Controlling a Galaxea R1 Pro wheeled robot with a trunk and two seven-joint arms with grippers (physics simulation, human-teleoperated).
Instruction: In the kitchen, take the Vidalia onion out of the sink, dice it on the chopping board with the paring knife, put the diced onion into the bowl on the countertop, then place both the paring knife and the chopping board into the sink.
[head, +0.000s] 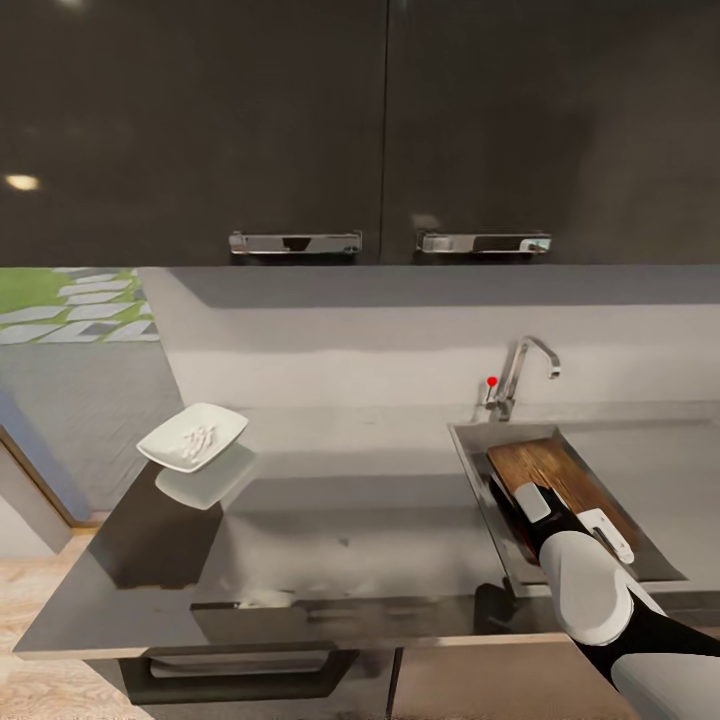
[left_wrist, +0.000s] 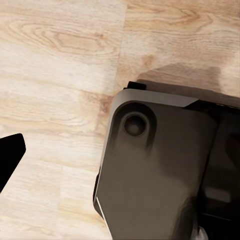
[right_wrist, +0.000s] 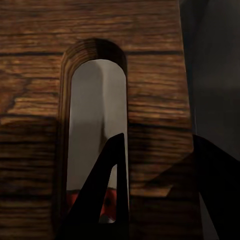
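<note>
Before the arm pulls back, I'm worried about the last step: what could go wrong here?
1. The right tool straddles the brown wooden chopping board beside its handle slot. One finger overlaps the slot and might snag the board on withdrawal.
2. A red-orange knife handle shows through the slot, so the board may rest on it in the stainless-steel sink and rock.
3. The white squarish bowl sits near the grey countertop end. Turning might knock it.

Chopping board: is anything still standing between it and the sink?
Nothing visible does. The chopping board is already over the sink, held by the right gripper at its handle slot. Through that slot, something red-orange, likely the paring knife, shows beneath.
</note>
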